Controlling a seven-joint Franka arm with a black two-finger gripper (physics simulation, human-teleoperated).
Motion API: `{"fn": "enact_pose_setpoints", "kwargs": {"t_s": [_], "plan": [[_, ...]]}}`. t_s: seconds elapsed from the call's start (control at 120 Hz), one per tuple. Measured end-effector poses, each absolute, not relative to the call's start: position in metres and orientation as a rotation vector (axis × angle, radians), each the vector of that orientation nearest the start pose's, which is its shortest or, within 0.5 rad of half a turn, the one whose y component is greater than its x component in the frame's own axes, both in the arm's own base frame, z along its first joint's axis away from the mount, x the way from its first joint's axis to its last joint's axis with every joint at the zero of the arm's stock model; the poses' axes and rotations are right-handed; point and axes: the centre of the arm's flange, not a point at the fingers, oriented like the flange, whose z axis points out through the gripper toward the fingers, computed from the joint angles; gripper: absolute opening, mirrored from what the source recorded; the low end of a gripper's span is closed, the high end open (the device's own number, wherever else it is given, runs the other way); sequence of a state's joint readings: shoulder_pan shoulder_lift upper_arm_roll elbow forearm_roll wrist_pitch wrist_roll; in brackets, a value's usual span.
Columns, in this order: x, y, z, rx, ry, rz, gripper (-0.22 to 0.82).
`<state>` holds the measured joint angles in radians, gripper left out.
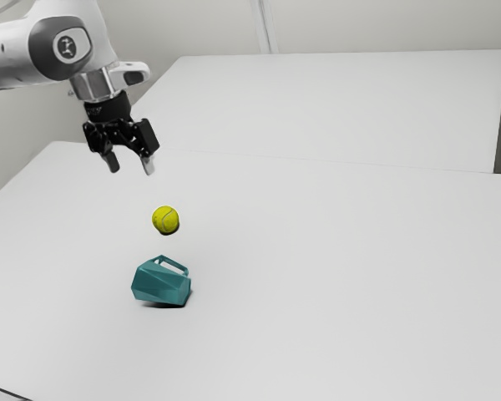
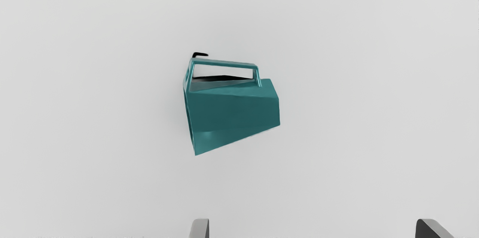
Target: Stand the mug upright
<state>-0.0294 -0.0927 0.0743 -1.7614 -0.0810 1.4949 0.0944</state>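
well, at the exterior view's left, the fingers (image 1: 148,165) are spread wide, up in the air and well apart from the mug (image 1: 160,286). the mug is farther right, lying on its side on the desk (image 1: 317,276), its long axis running roughly left to right there. by the wrist view, that axis runs nearly along the line from one fingertip to the other, the wide mouth end nearer the ball (image 1: 165,219) and the handle (image 2: 224,63) on the side away from the fingers. the ball sits near the mug, apart from it.
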Motion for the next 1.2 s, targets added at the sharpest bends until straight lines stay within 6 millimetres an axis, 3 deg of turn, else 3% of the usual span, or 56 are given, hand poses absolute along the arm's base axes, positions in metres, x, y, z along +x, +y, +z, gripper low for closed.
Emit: {"fn": "enact_pose_setpoints", "kwargs": {"t_s": [0.125,0.267,0.492,0.583,0.717,1.033,1.2], "plan": [[0.484,0.06,0.569,-3.314,-0.055,0.271,0.6],[0.463,0.097,0.555,-3.423,-0.142,0.259,0.6],[0.445,0.15,0.516,-3.648,-0.249,0.234,0.6],[0.443,0.171,0.485,-3.722,-0.298,0.249,0.6],[0.441,0.178,0.439,-3.804,-0.288,0.262,0.6],[0.444,0.191,0.371,-3.902,-0.197,0.149,0.6],[0.434,0.19,0.334,-3.965,-0.202,0.107,0.6]]}}
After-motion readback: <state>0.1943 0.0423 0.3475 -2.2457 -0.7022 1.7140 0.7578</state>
